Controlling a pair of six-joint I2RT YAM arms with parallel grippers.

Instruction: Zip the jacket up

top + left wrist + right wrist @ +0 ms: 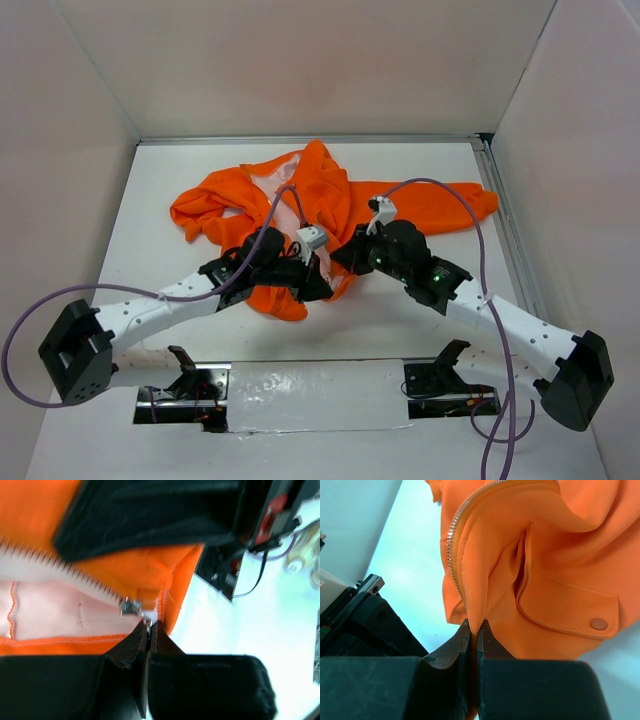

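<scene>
The right gripper [474, 628] has its jaws pressed together on a fold of the bright orange soft fabric jacket [555, 555], low centre in its wrist view, just under the row of metal zipper teeth [452, 540]. The left gripper [149, 628], equally clamped, appears to nip the hem directly below the small metal slider [131, 606]. From above, the jacket lies crumpled mid-frame on the white table [150, 330]. In my judgement, both bottom ends need drawing taut and level, so the free end can seat in the slider.

1 overhead, 2 close wrist views share the jacket [330, 195].
</scene>
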